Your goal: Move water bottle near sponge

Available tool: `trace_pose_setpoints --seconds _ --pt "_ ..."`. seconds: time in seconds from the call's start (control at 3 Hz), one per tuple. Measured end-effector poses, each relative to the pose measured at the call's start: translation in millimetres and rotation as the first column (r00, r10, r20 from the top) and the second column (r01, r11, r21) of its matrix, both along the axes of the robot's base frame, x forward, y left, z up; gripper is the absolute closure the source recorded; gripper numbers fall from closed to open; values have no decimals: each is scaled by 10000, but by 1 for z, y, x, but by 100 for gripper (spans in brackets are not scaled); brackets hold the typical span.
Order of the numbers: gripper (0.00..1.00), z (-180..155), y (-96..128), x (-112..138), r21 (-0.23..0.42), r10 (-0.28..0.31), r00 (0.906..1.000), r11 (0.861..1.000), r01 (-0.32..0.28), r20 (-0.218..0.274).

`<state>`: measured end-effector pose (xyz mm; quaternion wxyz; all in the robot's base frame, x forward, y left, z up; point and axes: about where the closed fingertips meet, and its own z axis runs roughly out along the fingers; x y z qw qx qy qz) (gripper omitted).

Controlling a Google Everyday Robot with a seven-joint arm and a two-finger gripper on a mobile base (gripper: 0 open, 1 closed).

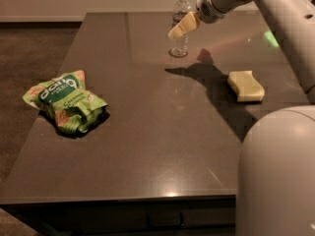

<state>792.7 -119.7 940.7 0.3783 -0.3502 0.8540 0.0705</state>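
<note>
The water bottle (179, 44), clear with a white cap, stands upright near the far edge of the dark table (162, 136). My gripper (177, 30) reaches in from the upper right and hangs in front of the bottle's middle, overlapping it in the camera view. I cannot tell whether it touches the bottle. The pale yellow sponge (245, 85) lies flat on the table to the right of the bottle and nearer to me, well apart from the bottle and the gripper.
A green snack bag (66, 102) lies crumpled near the table's left edge. My white arm (275, 14) crosses the upper right, and my rounded white body (278, 173) fills the lower right corner. Carpeted floor lies left of the table.
</note>
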Motion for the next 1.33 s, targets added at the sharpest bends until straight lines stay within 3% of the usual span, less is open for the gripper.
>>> trace_pose_setpoints --seconds 0.33,0.67,1.33 --pt "0 -1 22 15 435 50 9998 9990 -58 177" --pt "13 -2 35 27 755 37 9995 9971 -62 325" --pt "55 -3 35 36 1025 -80 9991 9947 37 416"
